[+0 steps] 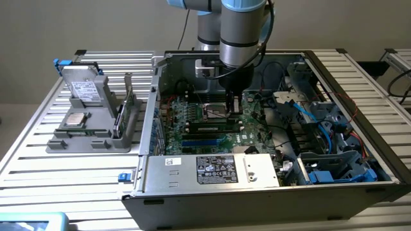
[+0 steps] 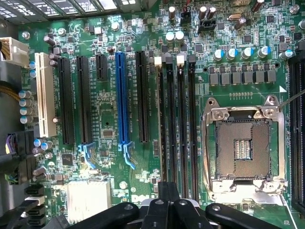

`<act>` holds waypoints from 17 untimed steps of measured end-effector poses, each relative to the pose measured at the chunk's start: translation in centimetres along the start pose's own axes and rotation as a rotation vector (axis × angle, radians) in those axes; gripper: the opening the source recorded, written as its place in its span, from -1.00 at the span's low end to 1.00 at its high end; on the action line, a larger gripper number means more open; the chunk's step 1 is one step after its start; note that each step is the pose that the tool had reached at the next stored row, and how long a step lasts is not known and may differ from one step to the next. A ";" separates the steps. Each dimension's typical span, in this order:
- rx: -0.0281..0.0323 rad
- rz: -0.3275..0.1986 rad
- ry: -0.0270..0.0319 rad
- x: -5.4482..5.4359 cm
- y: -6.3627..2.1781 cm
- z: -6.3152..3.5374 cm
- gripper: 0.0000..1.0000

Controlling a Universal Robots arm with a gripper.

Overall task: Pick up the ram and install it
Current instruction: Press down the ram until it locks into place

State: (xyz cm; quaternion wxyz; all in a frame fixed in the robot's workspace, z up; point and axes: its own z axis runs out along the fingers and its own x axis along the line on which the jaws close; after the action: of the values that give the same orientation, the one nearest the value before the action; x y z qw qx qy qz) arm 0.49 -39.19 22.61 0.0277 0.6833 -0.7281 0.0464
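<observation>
arm vertical in case | gripper [image 1: 232,108] closed, empty, over motherboard [image 2: 119,43] slots

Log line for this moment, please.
gripper: shut, above motherboard | ram: seated in slot | CPU socket: open
</observation>
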 end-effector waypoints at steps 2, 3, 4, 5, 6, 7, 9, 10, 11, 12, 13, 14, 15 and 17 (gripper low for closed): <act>0.0005 0.000 -0.0001 0.0 0.00 0.03 -0.79; 0.0009 0.000 -0.0005 0.0 0.00 0.06 -0.79; 0.0011 0.000 -0.0003 0.0 0.00 0.06 -0.79; 0.0013 0.000 -0.0002 0.0 0.00 0.07 -0.79; 0.0015 0.000 -0.0002 0.0 0.01 0.07 -0.79; 0.0017 0.001 -0.0004 0.0 0.03 0.05 -0.79; 0.0016 0.001 -0.0012 0.0 0.24 -0.28 -0.79; 0.0015 0.001 -0.0004 0.1 0.43 -0.48 -0.79; 0.0015 0.001 -0.0003 0.1 0.68 -0.63 -0.79; 0.0015 0.001 -0.0004 0.2 0.98 -0.73 -0.79; 0.0015 0.001 -0.0003 0.2 1.30 -0.80 -0.79; 0.0015 0.001 -0.0005 0.3 1.66 -0.84 -0.79; 0.0015 0.001 -0.0005 0.3 2.01 -0.87 -0.79; 0.0014 0.001 -0.0003 0.4 2.77 -0.90 -0.79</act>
State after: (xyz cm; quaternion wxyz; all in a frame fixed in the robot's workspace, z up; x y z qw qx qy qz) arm -2.32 -39.32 23.47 0.0270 0.6831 -0.7284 0.0469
